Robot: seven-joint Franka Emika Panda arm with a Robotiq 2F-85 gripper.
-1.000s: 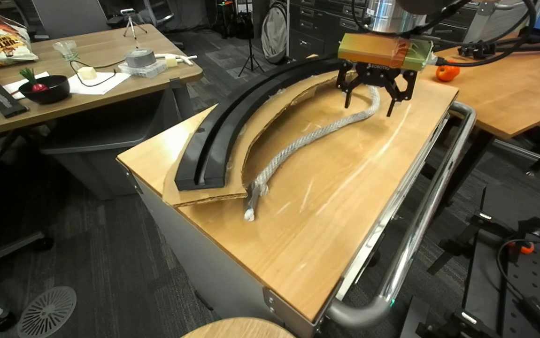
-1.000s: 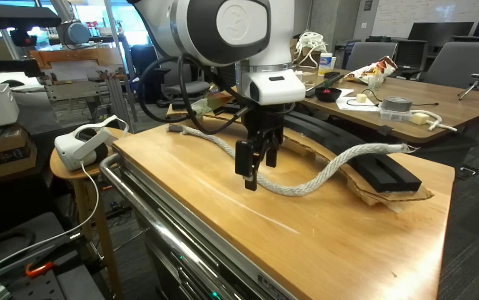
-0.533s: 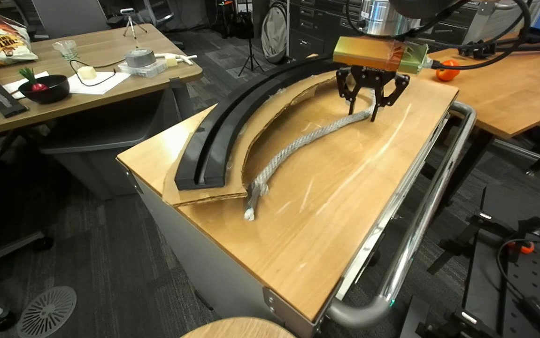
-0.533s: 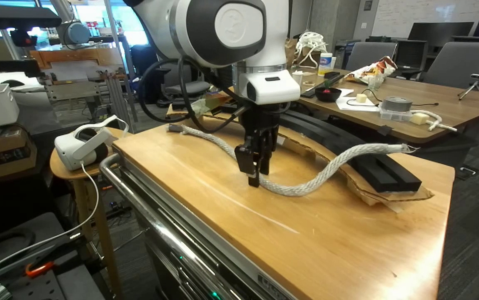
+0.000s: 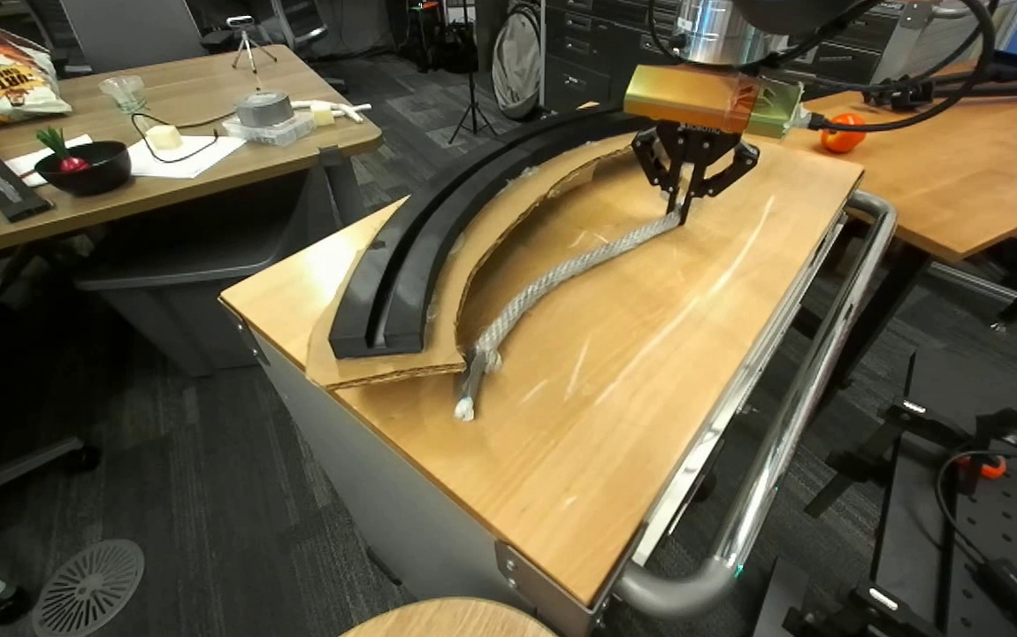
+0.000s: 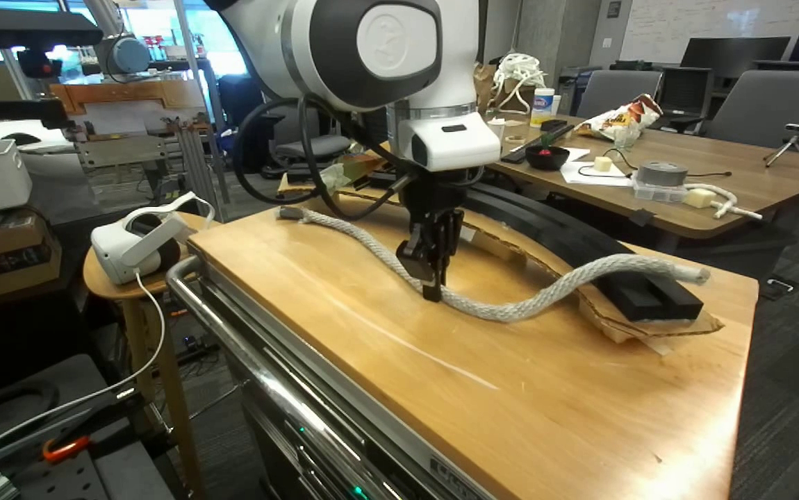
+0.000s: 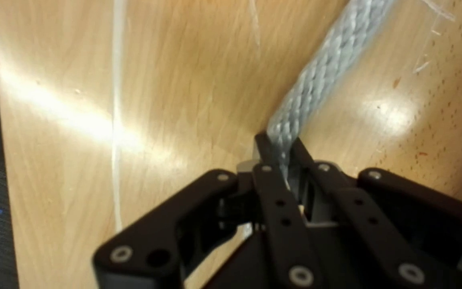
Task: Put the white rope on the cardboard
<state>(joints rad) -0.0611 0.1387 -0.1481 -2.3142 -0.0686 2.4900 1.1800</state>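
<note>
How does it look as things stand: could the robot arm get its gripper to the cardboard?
Probably yes. The gripper, closed on the white rope, is low inside the curve of the cardboard, and no obstacle shows between them; a slight lift may be needed.

"ROBOTIQ" on end effector [image 5: 678, 215], "TURTLE CHIPS" on bag [image 5: 11, 81]

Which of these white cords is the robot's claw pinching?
The thick white rope across the light wooden tabletop. It alone is clamped in the gripper; the thin white cable from the headset hangs apart.
</note>
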